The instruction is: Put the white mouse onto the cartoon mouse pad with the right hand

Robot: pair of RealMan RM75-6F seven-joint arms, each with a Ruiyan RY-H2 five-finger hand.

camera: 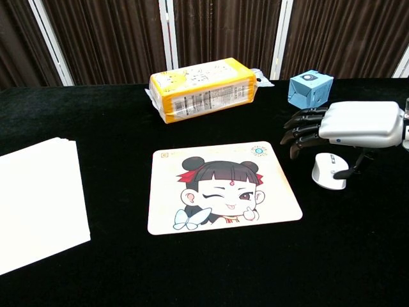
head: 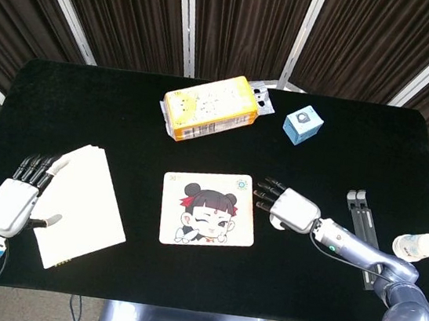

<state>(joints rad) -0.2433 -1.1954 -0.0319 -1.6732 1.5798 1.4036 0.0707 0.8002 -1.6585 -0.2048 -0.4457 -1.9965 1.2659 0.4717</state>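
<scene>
Fingers (camera: 300, 126) spread apart, right hand (camera: 354, 125) over white mouse (camera: 328, 173), centre right; grasp pending, then carry to cartoon mouse pad (camera: 220, 186).

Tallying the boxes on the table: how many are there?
2. A yellow box lies at the back middle, and a small blue box sits to its right. No others show, and nothing looks large enough to hide one.

Yellow plastic-wrapped packet (head: 209, 108) at table's far centre; small light-blue cardboard cube (head: 303, 125) to its right. White paper stack (head: 82, 205) near left. White capped bottle (head: 417, 246) and black folding stand (head: 363, 220) at right edge.
</scene>
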